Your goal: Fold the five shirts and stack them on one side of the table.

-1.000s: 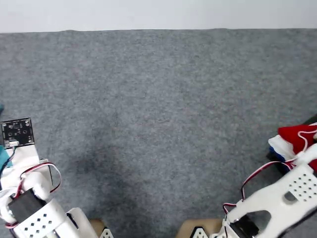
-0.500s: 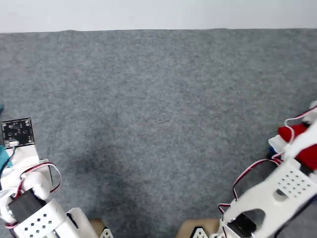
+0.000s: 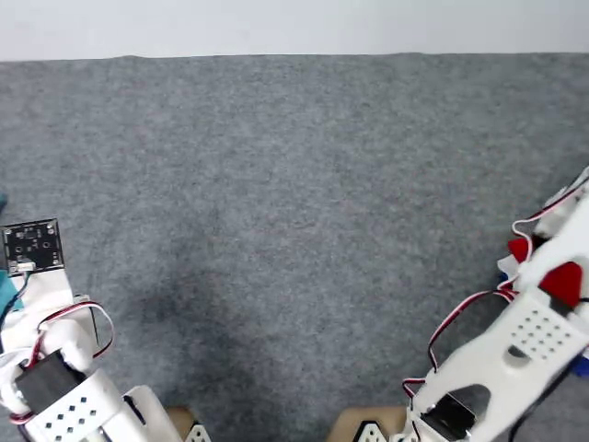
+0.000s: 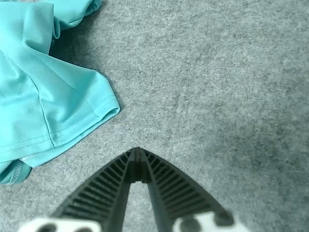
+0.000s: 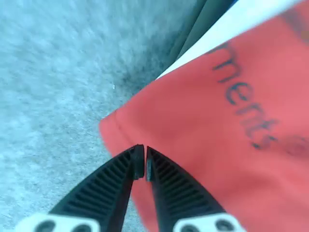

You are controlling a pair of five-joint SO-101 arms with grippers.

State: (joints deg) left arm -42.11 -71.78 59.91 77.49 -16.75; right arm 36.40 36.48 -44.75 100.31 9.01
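Pointing at the hem corner of a red shirt (image 5: 217,145), the right gripper (image 5: 145,162) has its fingers pressed together with nothing between them. That shirt tops a pile at the right edge of the grey table (image 3: 294,184), a white layer (image 5: 241,21) just beneath it. The left gripper (image 4: 138,159) is likewise closed and empty over bare grey surface, with a crumpled teal shirt (image 4: 38,92) just beside it

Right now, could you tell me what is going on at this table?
Two robot arms sit at a grey table with shirts. The right gripper, shut, hovers over a red shirt that lies on top of a white one at the table's right edge. The left gripper, shut, hangs over bare table beside a rumpled teal shirt.
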